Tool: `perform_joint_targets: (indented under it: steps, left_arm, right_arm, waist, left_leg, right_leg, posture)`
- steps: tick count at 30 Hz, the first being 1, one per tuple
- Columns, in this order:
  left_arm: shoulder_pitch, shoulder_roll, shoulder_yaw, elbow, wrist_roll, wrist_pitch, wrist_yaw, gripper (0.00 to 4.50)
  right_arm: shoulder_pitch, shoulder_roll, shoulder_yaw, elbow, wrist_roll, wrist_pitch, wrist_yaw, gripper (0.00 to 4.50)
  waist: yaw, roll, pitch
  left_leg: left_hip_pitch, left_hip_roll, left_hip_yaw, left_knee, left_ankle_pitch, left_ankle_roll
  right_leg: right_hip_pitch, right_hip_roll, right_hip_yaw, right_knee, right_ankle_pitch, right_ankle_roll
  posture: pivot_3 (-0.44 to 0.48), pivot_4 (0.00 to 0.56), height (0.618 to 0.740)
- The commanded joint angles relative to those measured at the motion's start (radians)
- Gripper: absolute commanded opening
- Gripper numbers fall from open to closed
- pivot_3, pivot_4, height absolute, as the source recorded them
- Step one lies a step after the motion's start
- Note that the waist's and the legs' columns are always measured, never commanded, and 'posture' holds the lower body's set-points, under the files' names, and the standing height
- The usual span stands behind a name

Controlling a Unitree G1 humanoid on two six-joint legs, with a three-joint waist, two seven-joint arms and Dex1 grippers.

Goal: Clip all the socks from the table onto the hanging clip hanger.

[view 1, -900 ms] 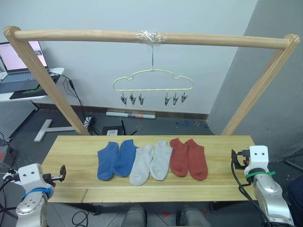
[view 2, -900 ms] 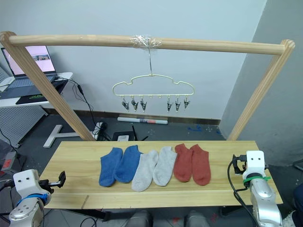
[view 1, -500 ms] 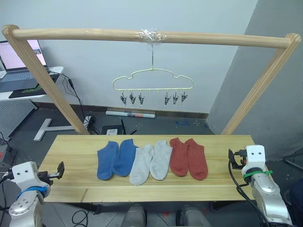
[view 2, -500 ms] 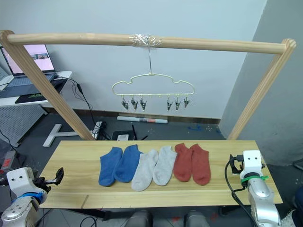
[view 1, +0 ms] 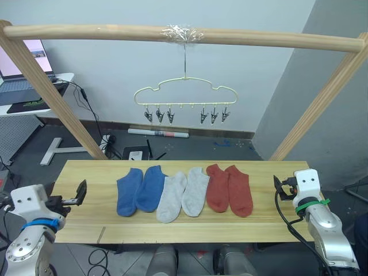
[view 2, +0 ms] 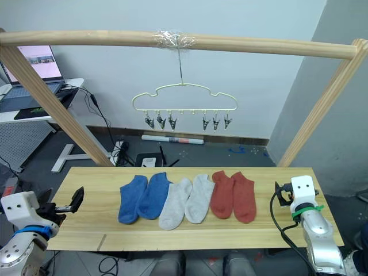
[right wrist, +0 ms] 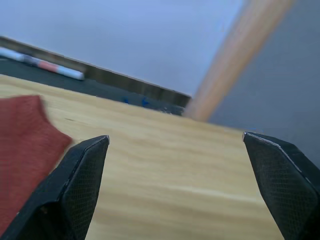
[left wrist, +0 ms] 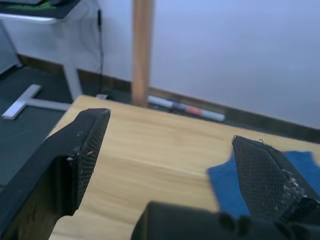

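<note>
Six knit ankle socks (view 1: 184, 190) lie mid light-wood table (view 1: 92, 172); pale-yellow wire clip hanger (view 1: 185, 95) hangs at twelve o'clock. Left gripper (view 1: 79, 192) at nine, right gripper (view 1: 278, 185) at three, both spread wide, empty.

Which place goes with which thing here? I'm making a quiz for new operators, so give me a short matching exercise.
Things:
1. blue socks
2. rust red socks
3. clip hanger
4. left gripper

Places:
a. hanging from the wooden pole
b. robot's right end of the sock row
c. over the table's left end
d. robot's left end of the sock row

Pairs: 1-d, 2-b, 3-a, 4-c
</note>
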State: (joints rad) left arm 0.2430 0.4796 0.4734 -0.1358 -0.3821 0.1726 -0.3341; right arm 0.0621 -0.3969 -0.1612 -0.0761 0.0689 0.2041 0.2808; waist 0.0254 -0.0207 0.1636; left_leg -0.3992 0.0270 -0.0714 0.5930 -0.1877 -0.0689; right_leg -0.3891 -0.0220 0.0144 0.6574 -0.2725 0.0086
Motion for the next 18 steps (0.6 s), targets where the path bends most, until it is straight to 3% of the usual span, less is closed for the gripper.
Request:
perform_joint_targets:
  steps: [1,6,8,18]
  left_arm:
    - [-0.077,-0.013,-0.054,-0.141,-0.034,0.047,0.007,4.29]
    - [-0.229,-0.042,-0.146,-0.192,-0.032,0.135,0.035,2.96]
    - [-0.289,-0.057,-0.184,-0.186,-0.016,0.152,0.048,2.96]
    - [-0.486,-0.136,-0.262,-0.035,0.072,0.120,0.111,2.96]
  right_arm:
    - [-0.071,-0.036,0.027,-0.122,0.080,0.053,0.110,4.50]
    - [-0.158,-0.042,0.078,-0.233,0.216,0.161,0.245,4.50]
    - [-0.200,-0.051,0.112,-0.271,0.255,0.193,0.297,4.50]
    - [-0.459,0.046,0.267,-0.300,0.315,0.255,0.347,4.50]
  waist:
    - [0.000,0.000,0.003]
    - [-0.001,-0.002,0.005]
    - [-0.003,-0.004,0.009]
    - [-0.028,-0.007,0.025]
  left_leg:
    - [0.000,0.000,0.000,0.000,0.000,0.000]
    - [-0.001,0.000,0.002,0.000,0.000,0.000]
    - [-0.001,-0.001,0.002,0.000,0.000,0.000]
    - [-0.001,0.000,0.004,0.000,0.000,0.000]
  right_leg:
    - [0.000,0.000,0.000,0.000,0.000,0.000]
    - [0.001,0.005,-0.001,0.000,0.000,0.000]
    - [0.000,0.006,-0.002,0.000,0.003,0.008]
    - [0.000,0.007,-0.001,0.001,0.004,0.010]
  posture:
    - [0.136,0.157,0.740]
    - [0.081,0.157,0.740]
    - [0.073,0.157,0.740]
    - [0.023,0.192,0.740]
